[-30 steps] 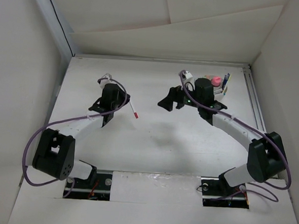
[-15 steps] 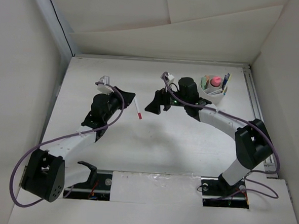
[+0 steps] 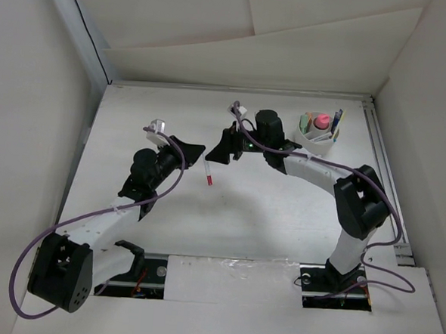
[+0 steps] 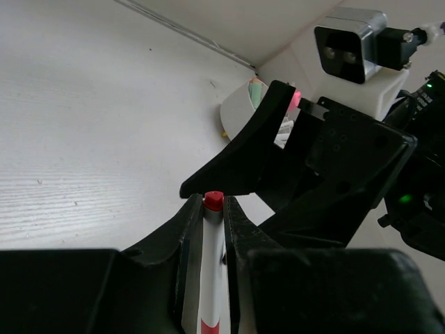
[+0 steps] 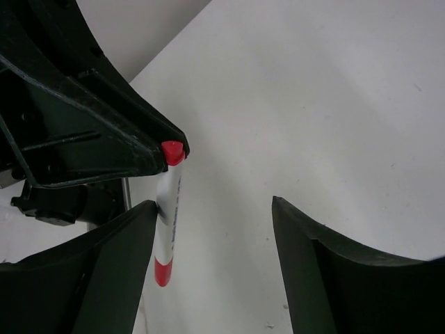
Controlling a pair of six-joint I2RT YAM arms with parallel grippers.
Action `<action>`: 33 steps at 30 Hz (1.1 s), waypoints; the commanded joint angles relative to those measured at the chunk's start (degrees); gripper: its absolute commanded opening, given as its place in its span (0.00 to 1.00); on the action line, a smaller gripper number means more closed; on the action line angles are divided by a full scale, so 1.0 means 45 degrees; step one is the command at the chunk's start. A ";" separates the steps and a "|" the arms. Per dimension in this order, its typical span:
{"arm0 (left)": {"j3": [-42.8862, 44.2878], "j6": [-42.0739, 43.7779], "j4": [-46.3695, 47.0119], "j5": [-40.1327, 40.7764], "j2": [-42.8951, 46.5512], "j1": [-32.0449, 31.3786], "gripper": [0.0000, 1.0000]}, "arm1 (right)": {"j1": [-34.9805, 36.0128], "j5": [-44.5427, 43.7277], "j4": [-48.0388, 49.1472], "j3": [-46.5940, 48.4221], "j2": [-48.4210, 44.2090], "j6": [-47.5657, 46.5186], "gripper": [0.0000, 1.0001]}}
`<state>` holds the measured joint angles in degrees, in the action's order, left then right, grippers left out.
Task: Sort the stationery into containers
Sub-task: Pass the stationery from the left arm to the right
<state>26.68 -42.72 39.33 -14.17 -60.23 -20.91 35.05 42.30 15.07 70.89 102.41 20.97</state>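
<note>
Two black robot arms meet over a white table (image 3: 280, 216), seen from the overhead camera. Left of the frame's centre, the left gripper (image 3: 197, 152) pinches a thin white pen with red ends (image 3: 207, 171), which hangs below it with its lower red end pointing down the frame. The right gripper (image 3: 220, 148) faces it from just above and to the right, near the pen's upper end.

In the left wrist view, the left gripper (image 4: 212, 209) has its fingers (image 4: 188, 243) drawn narrow against both sides of the pen (image 4: 211, 278), whose red tip pokes out at the lower centre. The right arm's black fingers and its wrist camera fill the right side of the frame.

In the right wrist view, the right gripper (image 5: 215, 209) stands spread wide, one finger (image 5: 104, 278) at the lower left and the other at the lower right. The pen (image 5: 169, 209) sits just inside the opening beside the lower-left finger. Whether the two touch cannot be told.

A round white plastic cup with inner dividers (image 3: 319, 146) stands at the upper right of the overhead frame, well apart from the pen. It holds a stubby pink-capped item (image 3: 322, 118), a green marker (image 3: 307, 121) and a blue pen (image 3: 336, 117).
</note>
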 commanded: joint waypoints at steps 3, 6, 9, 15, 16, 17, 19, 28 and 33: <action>-0.0303 0.0099 0.1084 -0.0775 0.0356 -0.0022 0.00 | 0.0415 0.0580 0.1258 0.0672 0.0132 0.0242 0.69; -0.0303 0.0099 0.1200 -0.0776 0.0356 -0.0022 0.00 | 0.0531 0.1008 0.1571 0.0672 0.0133 0.0475 0.66; -0.0420 0.0099 0.1201 -0.0913 0.0356 -0.0022 0.00 | 0.0532 0.1009 0.1710 0.0788 0.0366 0.0613 0.61; -0.0420 0.0099 0.1318 -0.1049 0.0474 -0.0022 0.00 | 0.0532 0.1126 0.2275 0.0789 0.0484 0.1002 0.42; -0.0420 0.0099 0.1318 -0.1049 0.0474 -0.0022 0.00 | 0.0532 0.1126 0.2276 0.0673 0.0484 0.1004 0.35; -0.0420 0.0099 0.1318 -0.1049 0.0474 -0.0022 0.00 | 0.0532 0.1126 0.2276 0.0672 0.0484 0.1004 0.31; -0.0420 0.0099 0.1318 -0.1167 0.0474 -0.0022 0.00 | 0.0532 0.1126 0.2276 0.0672 0.0484 0.1004 0.26; -0.0420 -0.0019 0.0968 -0.1284 0.0727 -0.0022 0.05 | 0.0532 0.1126 0.2393 0.0419 0.0601 0.1121 0.04; -0.0303 -0.0252 0.0967 -0.1030 0.1000 -0.0022 0.32 | 0.0299 0.1009 0.2393 0.0146 0.0349 0.1121 0.04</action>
<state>24.75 -42.94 41.32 -17.15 -58.08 -20.78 36.84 47.18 21.39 71.79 104.71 26.22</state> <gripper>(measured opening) 0.295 0.217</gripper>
